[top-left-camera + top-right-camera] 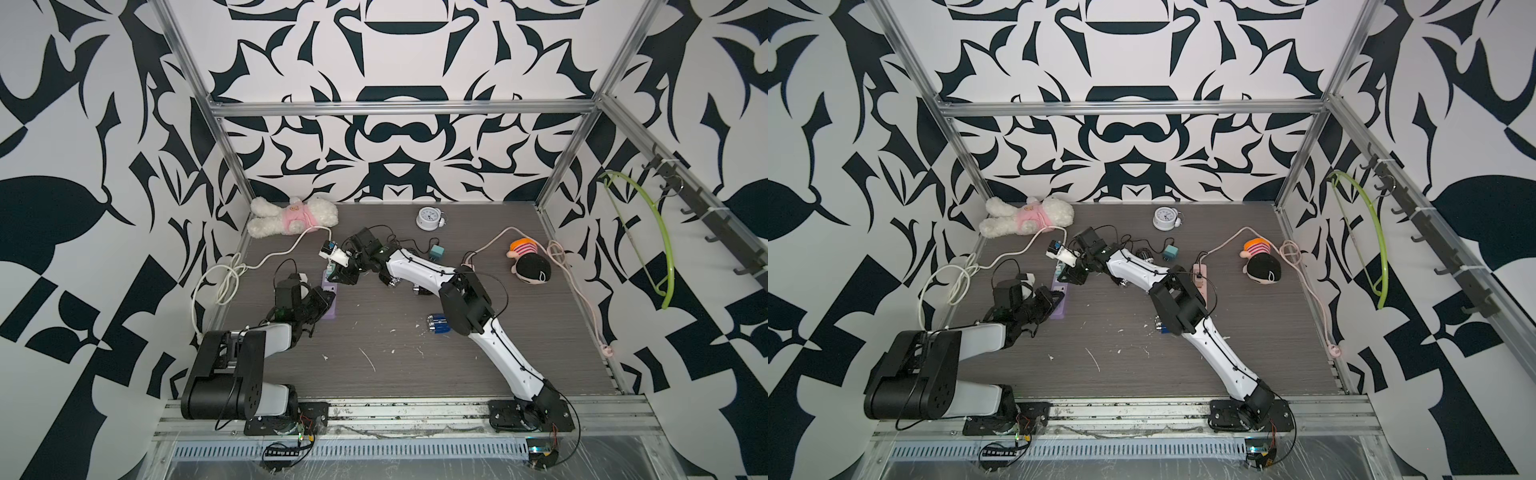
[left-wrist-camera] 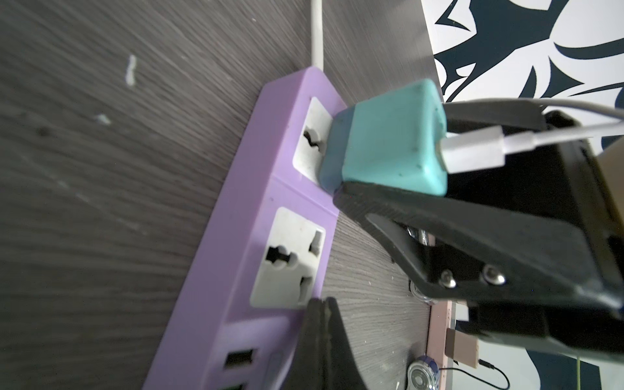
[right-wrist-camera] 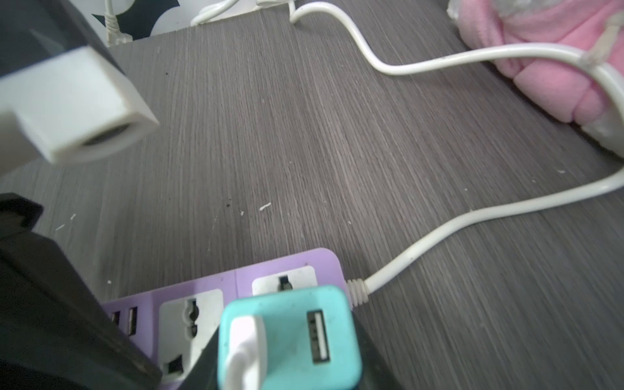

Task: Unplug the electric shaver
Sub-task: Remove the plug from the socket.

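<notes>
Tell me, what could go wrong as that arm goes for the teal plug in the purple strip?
The purple strip may lift along with the teal adapter: the shut left tool sits only at its edge and might slip. The white cable runs out through the right tool, so it could get pinched or tugged. A crooked pull might jam the prongs.

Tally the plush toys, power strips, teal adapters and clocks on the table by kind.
Plush toys: 2, the white-and-pink plush and the black-haired doll
Power strips: 2, the purple strip and the pink strip
Teal adapters: 2, the plugged adapter and the loose adapter
Clocks: 1, the clock
Total: 7
</notes>
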Robot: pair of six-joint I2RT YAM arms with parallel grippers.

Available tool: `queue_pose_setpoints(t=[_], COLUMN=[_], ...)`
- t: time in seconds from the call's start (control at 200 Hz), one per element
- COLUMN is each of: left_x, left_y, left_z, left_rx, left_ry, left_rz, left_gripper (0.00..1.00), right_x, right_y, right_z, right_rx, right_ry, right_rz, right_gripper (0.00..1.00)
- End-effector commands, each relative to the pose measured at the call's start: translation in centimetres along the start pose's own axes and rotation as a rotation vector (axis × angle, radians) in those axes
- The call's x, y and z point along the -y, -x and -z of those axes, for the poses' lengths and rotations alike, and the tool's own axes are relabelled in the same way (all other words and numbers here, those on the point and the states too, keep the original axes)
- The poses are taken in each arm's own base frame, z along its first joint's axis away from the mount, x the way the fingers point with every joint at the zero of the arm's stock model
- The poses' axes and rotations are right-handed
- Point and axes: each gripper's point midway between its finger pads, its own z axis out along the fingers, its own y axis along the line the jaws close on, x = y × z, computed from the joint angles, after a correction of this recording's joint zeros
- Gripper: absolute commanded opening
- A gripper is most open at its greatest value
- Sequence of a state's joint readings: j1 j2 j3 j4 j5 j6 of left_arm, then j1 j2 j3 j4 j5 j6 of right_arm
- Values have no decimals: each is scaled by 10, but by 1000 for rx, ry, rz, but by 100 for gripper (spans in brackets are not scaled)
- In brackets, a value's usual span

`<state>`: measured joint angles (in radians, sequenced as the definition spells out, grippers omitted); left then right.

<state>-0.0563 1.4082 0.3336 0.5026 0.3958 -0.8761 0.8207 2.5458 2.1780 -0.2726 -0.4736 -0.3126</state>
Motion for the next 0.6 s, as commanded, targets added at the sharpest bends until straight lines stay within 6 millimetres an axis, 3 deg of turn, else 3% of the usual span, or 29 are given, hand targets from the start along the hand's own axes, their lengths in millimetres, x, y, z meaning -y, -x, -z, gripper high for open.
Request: queue_pose_setpoints(t=[0.0,0.33,0.44,0.595], left_x=[-40,-40,-39,-35], left_y=[-26,-27,-26,-24], left_z=[0,0,1,2], left_rx=[-77,-77,-74,-72], left_ry=[135,135,130,126], left_rz=[80,81,82,79], left_gripper=[0,0,0,0], right_x=[-15,-23,-13,-1], right_y=[65,91,75,36], right_z=[40,68,76,91], right_rx=[142,206,122,-47], right_ry=[2,7,-57,-163], right_rz=[43,10,-57,-149], right_gripper=[12,6,3,0])
